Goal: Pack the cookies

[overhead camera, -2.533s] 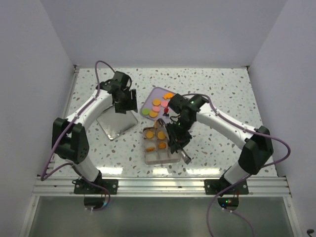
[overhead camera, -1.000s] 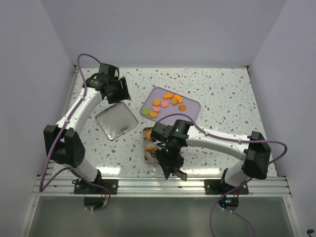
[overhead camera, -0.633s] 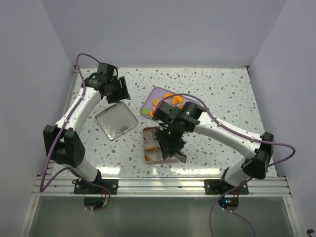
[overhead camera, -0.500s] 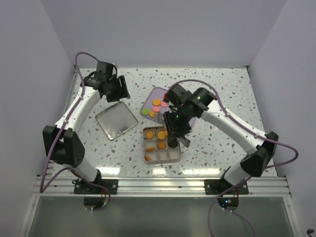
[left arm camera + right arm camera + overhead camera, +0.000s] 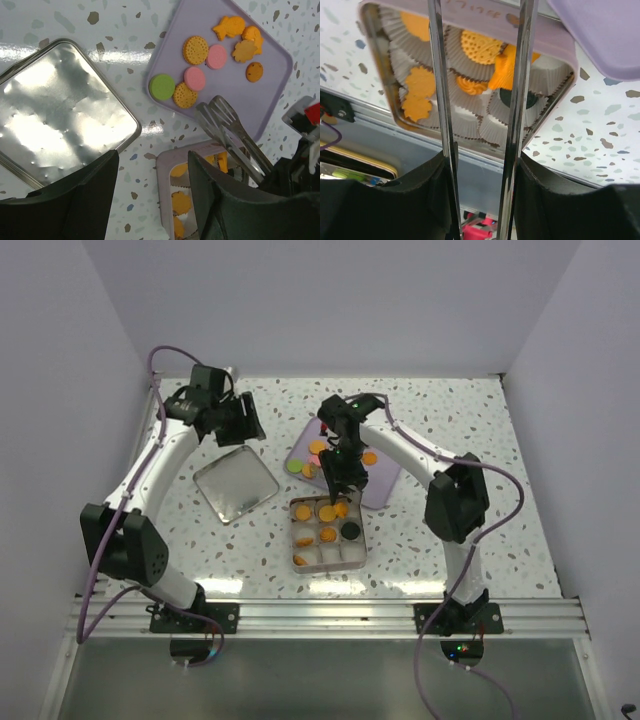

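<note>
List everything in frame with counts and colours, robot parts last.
tray cookies: nine; six orange, two pink, one green; on the lilac tray
tin cookies: about six orange, one black; in the tin's compartments
lilac tray: one, lilac, far centre
divided tin: one, metal, near the tray
tin lid: one, silver, left of the tin
tongs: one, metal, over the tin
table: white, speckled
left gripper: open, empty, near the lid
right gripper: holds the tongs

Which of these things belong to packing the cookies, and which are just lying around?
In use: cookies, divided tin, lilac tray, tongs.
Lying about: square metal lid, left of the tin, untouched.
</note>
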`<state>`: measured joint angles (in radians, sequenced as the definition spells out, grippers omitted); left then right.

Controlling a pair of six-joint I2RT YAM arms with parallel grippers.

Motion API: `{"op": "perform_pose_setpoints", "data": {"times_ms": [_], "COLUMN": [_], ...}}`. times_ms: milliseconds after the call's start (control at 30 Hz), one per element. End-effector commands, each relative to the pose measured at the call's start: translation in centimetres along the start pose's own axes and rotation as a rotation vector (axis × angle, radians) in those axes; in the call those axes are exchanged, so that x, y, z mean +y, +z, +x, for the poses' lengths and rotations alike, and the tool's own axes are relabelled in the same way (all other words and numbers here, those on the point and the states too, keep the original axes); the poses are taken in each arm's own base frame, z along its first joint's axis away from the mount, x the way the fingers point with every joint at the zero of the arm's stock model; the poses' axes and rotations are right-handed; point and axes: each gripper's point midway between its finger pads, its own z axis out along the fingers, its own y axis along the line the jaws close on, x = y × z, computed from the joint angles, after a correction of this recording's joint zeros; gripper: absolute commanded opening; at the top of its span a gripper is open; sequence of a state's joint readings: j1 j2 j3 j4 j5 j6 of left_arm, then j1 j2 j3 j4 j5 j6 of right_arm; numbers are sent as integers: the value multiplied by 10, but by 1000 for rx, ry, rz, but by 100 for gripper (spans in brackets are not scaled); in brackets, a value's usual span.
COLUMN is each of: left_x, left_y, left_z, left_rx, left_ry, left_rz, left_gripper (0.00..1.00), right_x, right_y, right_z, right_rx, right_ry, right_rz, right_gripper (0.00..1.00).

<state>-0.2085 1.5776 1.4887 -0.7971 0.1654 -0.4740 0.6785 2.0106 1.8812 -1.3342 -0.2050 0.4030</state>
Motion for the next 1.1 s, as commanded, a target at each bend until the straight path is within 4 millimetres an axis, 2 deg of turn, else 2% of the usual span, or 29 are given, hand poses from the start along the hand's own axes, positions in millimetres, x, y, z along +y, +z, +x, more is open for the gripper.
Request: {"op": "perform_pose_setpoints", "data": {"times_ms": [0,200,367,700,933,1067], "left_x": [-5,-1,2,9,13,17], "left_y": [-17,-16,-12,-8,-3,0], "left_z": [-1,11,19,24,25,26], "left_rx": [-31,-26,-13,-2,9,14], "left_ry": [20,16,9,14,18,14], "left_rz": [51,66,78,88,97,101], "left_gripper": [63,63,62,62,62,62], "right_x": [-3,-2,-2,-7,-6,-15], "right_y": [-1,0,9,18,24,23], "right_z": [3,-13,-18,-22,-32,-34], "right_rx": [58,64,88,111,111,122], "right_ry": [10,10,17,48,71,76], "right_rz": [-26,2,10,39,50,112], "right_gripper": [46,47,47,47,47,47]}}
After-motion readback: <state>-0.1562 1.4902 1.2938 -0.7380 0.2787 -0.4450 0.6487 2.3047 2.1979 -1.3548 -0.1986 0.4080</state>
